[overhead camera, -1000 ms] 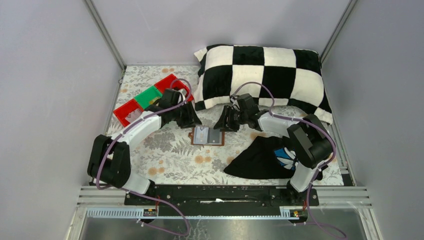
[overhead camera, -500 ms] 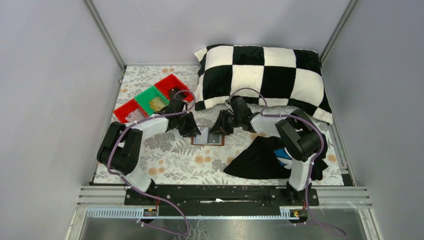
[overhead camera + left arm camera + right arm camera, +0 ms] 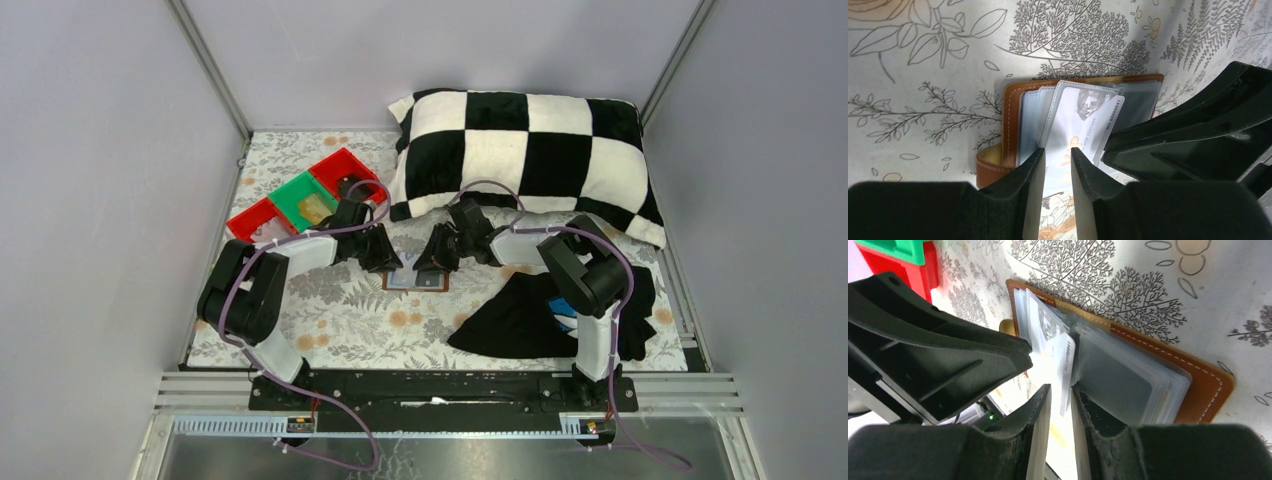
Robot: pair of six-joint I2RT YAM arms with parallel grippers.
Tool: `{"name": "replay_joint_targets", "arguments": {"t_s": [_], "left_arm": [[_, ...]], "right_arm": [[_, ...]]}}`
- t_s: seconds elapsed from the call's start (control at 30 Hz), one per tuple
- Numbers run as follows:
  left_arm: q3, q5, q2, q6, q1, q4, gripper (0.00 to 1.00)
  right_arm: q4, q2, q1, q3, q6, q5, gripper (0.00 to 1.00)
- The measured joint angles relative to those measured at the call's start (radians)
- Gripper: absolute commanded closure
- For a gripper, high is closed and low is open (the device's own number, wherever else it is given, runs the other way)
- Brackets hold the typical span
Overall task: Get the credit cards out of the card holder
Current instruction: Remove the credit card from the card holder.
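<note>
The brown card holder lies open on the floral table, between my two grippers. In the left wrist view a light blue-grey credit card sticks out of the card holder's grey-blue pockets at a slant. My left gripper hovers over that card's lower end, jaws a narrow gap apart, clamping nothing. My right gripper comes from the other side; the card's edge hangs in its narrow gap, and one finger rests against the card holder's pocket panel. Both grippers are low on the table.
Red and green trays stand at the back left; a beige flat piece lies in the green one. A black-and-white checkered pillow lies behind. A black cloth lies at the front right.
Both grippers have closed in on the card holder from either side and come down onto it. The left arm has shifted slightly, uncovering more of the trays.
</note>
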State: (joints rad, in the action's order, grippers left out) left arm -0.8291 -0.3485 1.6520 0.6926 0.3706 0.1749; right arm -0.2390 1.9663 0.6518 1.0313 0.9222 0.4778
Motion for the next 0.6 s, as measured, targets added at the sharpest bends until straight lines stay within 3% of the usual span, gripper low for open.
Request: {"name": "replay_joint_targets", "arguments": {"t_s": [0.3,0.6], "left_arm": [[0.000,-0.048,0.031,0.007,-0.004,-0.058,0.70],[0.002,-0.063,0.038,0.008,-0.006,-0.072,0.71]], "right_arm": [[0.005,0.000,0.014,0.001,0.053,-0.088,0.68],[-0.147,-0.004,0.013,-0.092,0.135,-0.098,1.00]]}}
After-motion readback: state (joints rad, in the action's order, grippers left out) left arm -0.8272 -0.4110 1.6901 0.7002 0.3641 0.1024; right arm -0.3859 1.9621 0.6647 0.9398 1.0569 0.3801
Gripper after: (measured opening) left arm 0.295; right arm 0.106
